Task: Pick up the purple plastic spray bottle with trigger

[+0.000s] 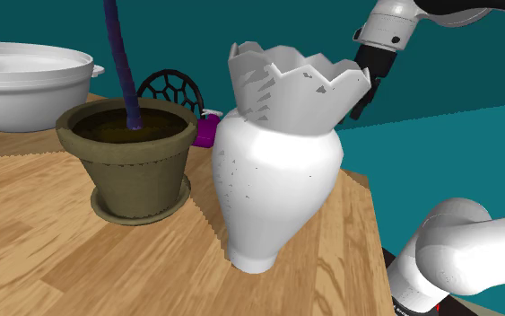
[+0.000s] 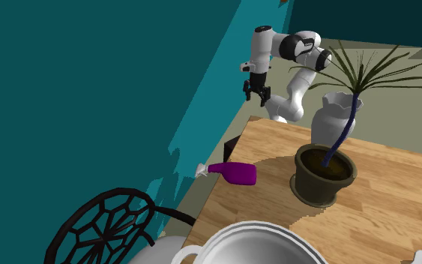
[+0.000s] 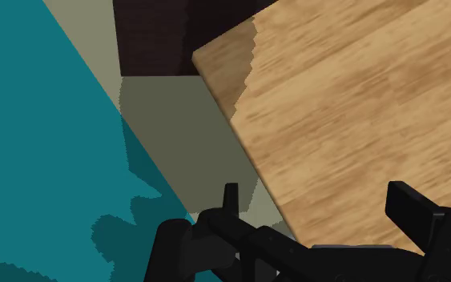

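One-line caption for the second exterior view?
Open gripper hangs by the wooden table corner, apart from the purple spray bottle lying at its edge.

spray bottle (image 2: 235, 173) was purple, trigger end whitish | vase (image 1: 277, 171) white | flowerpot (image 1: 138, 171) olive-brown, soil dark | table (image 2: 396, 217) light wood grain | wall (image 2: 89, 90) teal | chair (image 2: 100, 225) black, web-like lattice | gripper (image 2: 257, 96) black

Teal wall (image 2: 89, 90) runs close along a light wooden table (image 2: 396, 195). Strip of olive-grey floor (image 3: 179, 120) between them. Black wire-mesh chair (image 2: 100, 225) beside the table. Soft shadows.
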